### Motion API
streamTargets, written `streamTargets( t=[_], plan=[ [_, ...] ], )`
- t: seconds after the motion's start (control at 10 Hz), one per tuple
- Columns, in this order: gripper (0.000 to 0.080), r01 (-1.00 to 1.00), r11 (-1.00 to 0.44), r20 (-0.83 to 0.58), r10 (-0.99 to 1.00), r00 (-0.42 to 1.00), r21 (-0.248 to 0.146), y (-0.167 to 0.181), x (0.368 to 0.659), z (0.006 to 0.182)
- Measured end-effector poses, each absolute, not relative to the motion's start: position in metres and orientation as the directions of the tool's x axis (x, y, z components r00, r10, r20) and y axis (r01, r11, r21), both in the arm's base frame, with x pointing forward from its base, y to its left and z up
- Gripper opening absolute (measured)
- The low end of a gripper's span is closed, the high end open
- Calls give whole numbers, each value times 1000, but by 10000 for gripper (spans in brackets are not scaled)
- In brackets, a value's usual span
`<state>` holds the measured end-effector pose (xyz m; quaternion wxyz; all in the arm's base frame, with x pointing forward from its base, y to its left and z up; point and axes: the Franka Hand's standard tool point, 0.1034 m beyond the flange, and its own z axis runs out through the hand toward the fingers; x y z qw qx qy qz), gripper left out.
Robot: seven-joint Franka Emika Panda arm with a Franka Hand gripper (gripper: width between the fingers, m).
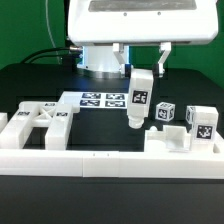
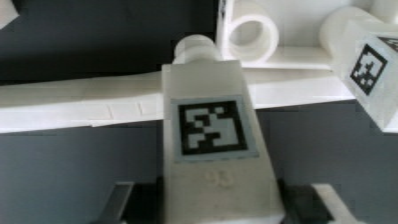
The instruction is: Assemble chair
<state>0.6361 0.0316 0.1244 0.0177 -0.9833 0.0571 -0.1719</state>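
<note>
Chair: white plastic, mostly in loose parts on black table (image 1: 25, 95). Held item: tagged bar (image 1: 138, 100), upright near the exterior view's centre, clamped at its upper end by the gripper (image 1: 141, 72); its lower end is clear of the table. Cross-braced panel (image 1: 40, 125) at eight o'clock of that view; tagged block (image 1: 163, 113) at three o'clock; holed piece (image 2: 258, 38) just beyond the bar. Progress, judged: partway, with the tagged block already standing in the holed piece and the held bar still to fit

Between the jaws, the white bar (image 2: 199, 72) looks like smooth matt plastic bearing a flat printed tag (image 2: 212, 127), while the table (image 2: 89, 45) beyond them is matt black.
</note>
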Motion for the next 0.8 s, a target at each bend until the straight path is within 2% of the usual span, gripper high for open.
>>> streamTargets(
  t=[0.5,0.6,0.8],
  plan=[
    [287,-102,-993,369,-114,922,-52,38,643,120],
    [287,-107,-993,417,-119,901,-52,39,644,122],
    [287,-99,-994,427,-111,898,-52,44,638,117]
  ],
)
